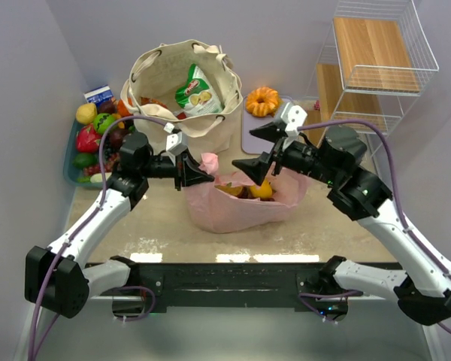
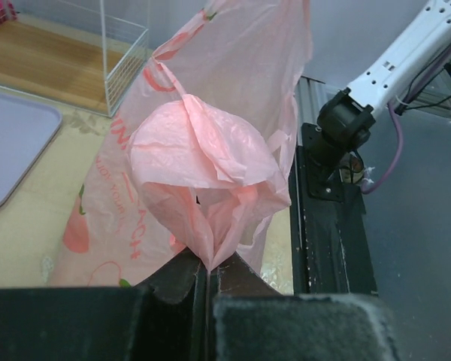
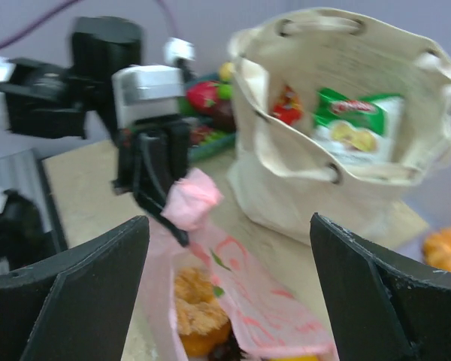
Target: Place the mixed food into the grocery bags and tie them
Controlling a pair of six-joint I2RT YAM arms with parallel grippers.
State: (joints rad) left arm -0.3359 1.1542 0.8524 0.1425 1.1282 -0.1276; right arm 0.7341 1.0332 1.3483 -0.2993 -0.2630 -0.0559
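**Inspector:** Containers?

**Recorder:** Canvas tote [image 1: 182, 86] upright, holding a green-and-white snack packet [image 1: 198, 92] and a red packet [image 3: 286, 105]. Pink plastic bag [image 1: 240, 199] lies just in front of the tote, mouth open, with pastries [image 1: 252, 190] inside. Ring cake [image 1: 262, 100] sits right of the tote, outside both bags.

**Inspector:** Claws?

**Recorder:** Left gripper [image 2: 209, 267] is clamped on the pink bag's bunched handle, in front of the tote. Right gripper [image 1: 257, 149] is spread wide over the bag's mouth, holding nothing.

Bare tabletop [image 1: 158, 226] gives passage on near side of pink bag [image 1: 240, 214]. Farther back, canvas tote [image 1: 182, 90] walls the way; left gripper [image 1: 203, 177] blocks bag's left side.
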